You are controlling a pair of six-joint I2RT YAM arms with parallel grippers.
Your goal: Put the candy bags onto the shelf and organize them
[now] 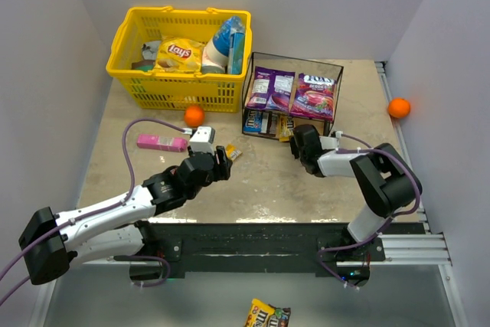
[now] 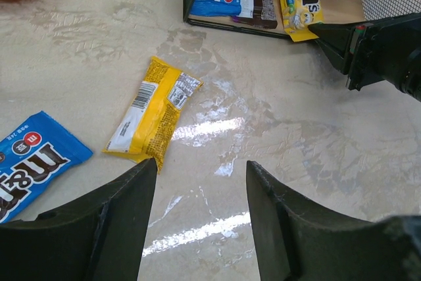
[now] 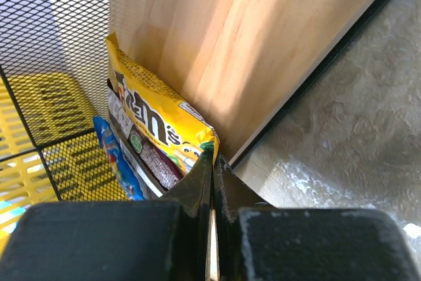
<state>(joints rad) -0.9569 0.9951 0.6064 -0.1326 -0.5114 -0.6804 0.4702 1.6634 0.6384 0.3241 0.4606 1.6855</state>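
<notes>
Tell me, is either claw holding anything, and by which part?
The left gripper is open and empty. The right gripper seems to pinch the yellow M&M's packet by one corner.

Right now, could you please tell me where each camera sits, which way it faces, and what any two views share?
Top external: above and behind, looking down on the table; both arms show, left gripper mid-table, right gripper at the shelf.
Left wrist: low over the table, facing the shelf past a loose yellow packet; its open fingers show.
Right wrist: close to the shelf's lower tier; its shut fingers meet a yellow M&M's packet.
Shared: both wrist views show that M&M's packet; top and left wrist, the loose packet.
</notes>
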